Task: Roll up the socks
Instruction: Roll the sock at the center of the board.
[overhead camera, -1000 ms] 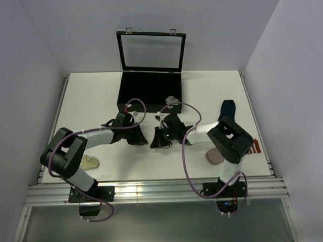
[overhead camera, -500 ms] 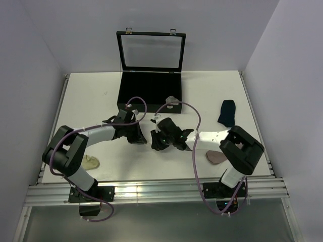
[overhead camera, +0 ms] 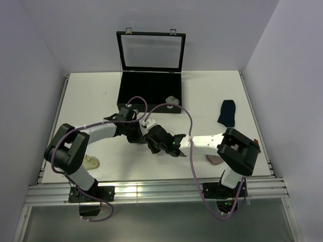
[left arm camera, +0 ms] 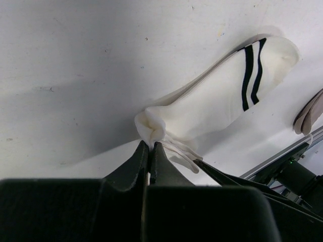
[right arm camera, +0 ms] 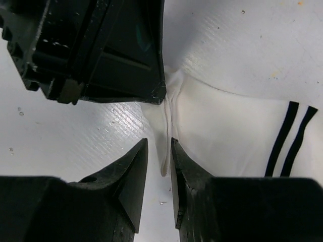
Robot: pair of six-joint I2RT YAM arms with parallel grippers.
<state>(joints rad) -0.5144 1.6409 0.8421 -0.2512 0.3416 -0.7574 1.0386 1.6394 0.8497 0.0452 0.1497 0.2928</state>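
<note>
Left tool (left arm camera: pixel 150 146) clamps the bunched cuff of the white sock (left arm camera: pixel 217 96) at its tips, right tool (right arm camera: pixel 158 147) narrowly parted astride that fold; the roll looks barely started, needing a second pinch, then turning toeward.

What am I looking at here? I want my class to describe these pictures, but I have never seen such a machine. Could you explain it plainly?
You see a robot's left arm and right arm, bolted to a white table. Each ends in a two-finger gripper. The wide picture comes from a fixed camera above; the two close-ups come from a camera on each wrist.

On the table are an open black case with a glass lid, a plain navy sock and a white fabric sock with two black stripes near the toe.

The left gripper is shut, pinching the white sock's bunched end, away from the stripes. The right gripper has its fingers narrowly apart around an edge of the same sock, right beside the left one.
</note>
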